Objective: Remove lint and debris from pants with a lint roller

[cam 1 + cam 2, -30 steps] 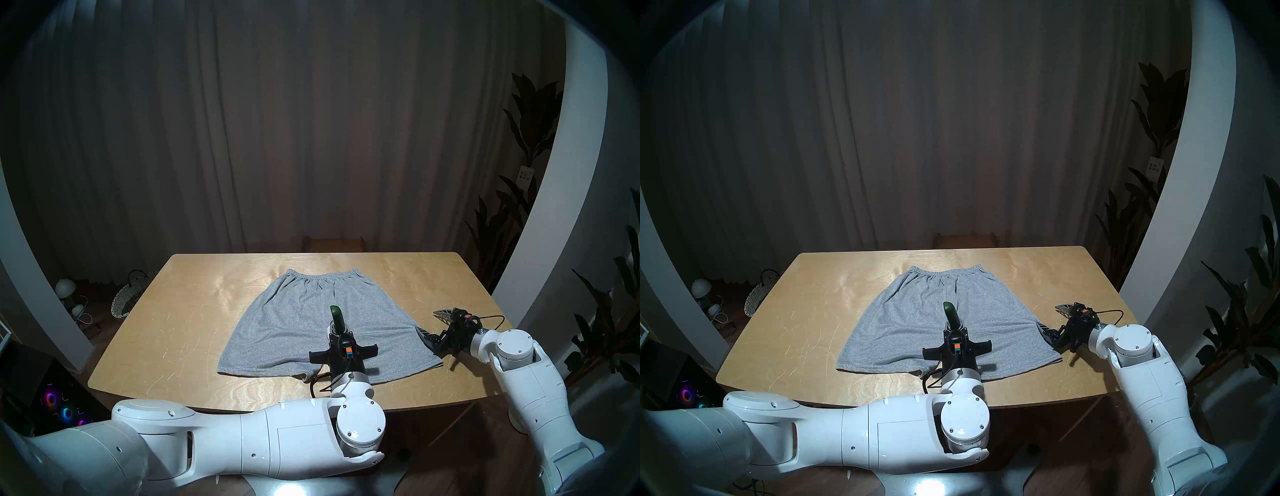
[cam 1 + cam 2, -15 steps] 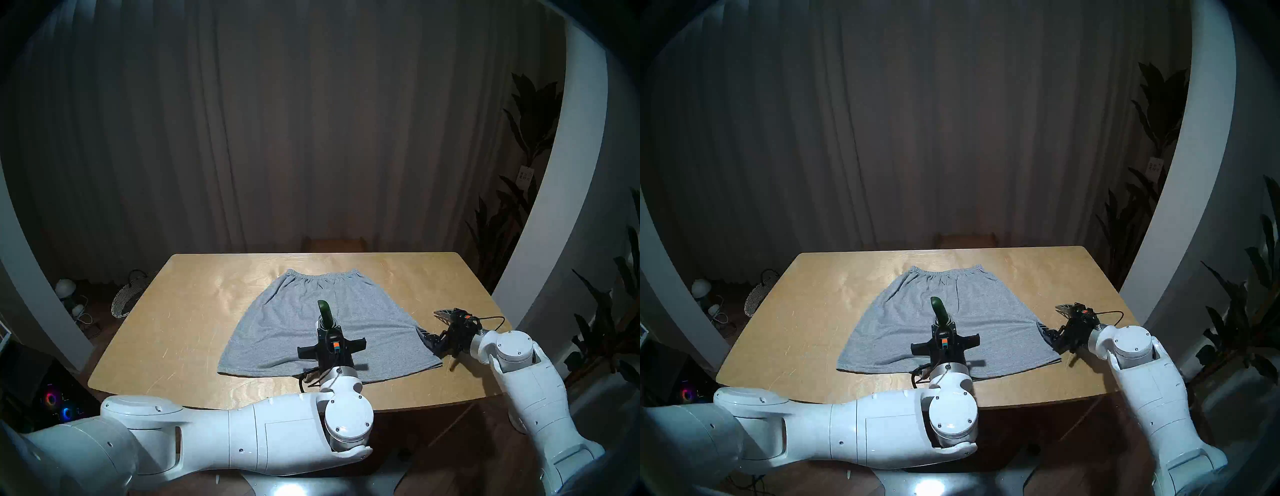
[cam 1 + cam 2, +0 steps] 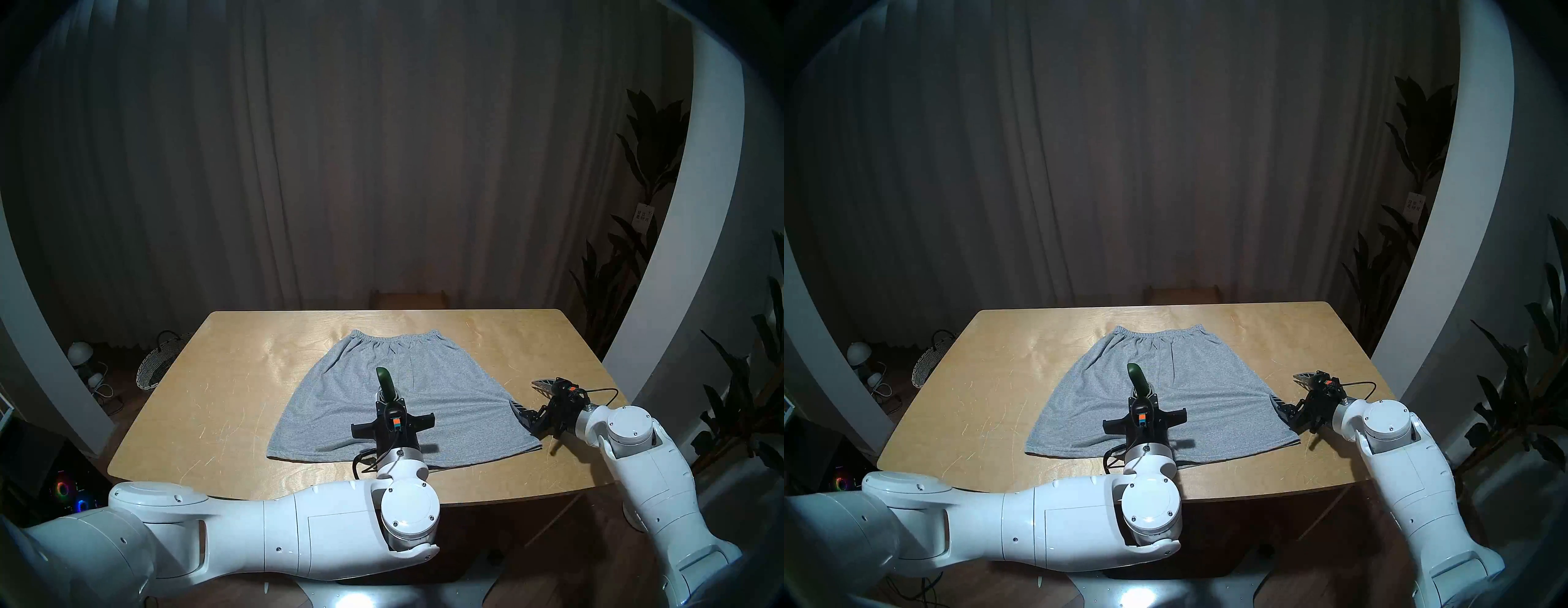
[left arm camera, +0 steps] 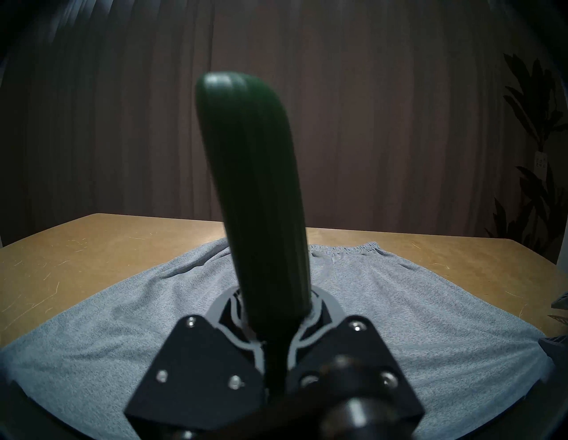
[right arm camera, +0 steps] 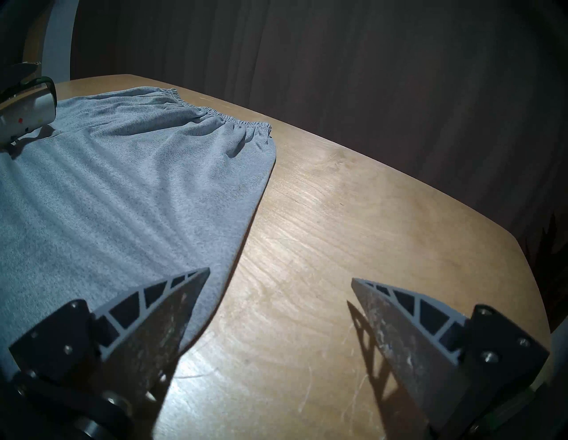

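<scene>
The grey shorts point(image 3: 331, 403) lie flat on the wooden table point(image 3: 212, 403), waistband at the far side. My left gripper point(image 3: 388, 399) is shut on the lint roller point(image 3: 384, 380) over the middle of the shorts, with the dark green handle point(image 4: 252, 184) pointing up. The white roll point(image 5: 27, 119) rests on the cloth and carries a few red and dark specks point(image 5: 20, 120). I see no specks on the cloth itself. My right gripper point(image 3: 530, 399) is open at the shorts' right edge point(image 5: 239, 245), with its left finger point(image 5: 172, 307) over the cloth.
A woven basket point(image 3: 155, 365) and small lamps stand on the floor to the left. Plants point(image 3: 636, 254) stand at the right. A wooden chair back point(image 3: 409, 297) shows behind the table. A curtain hangs behind.
My left gripper has moved to the left across the shorts with the lint roller in it. The right arm has not moved.
</scene>
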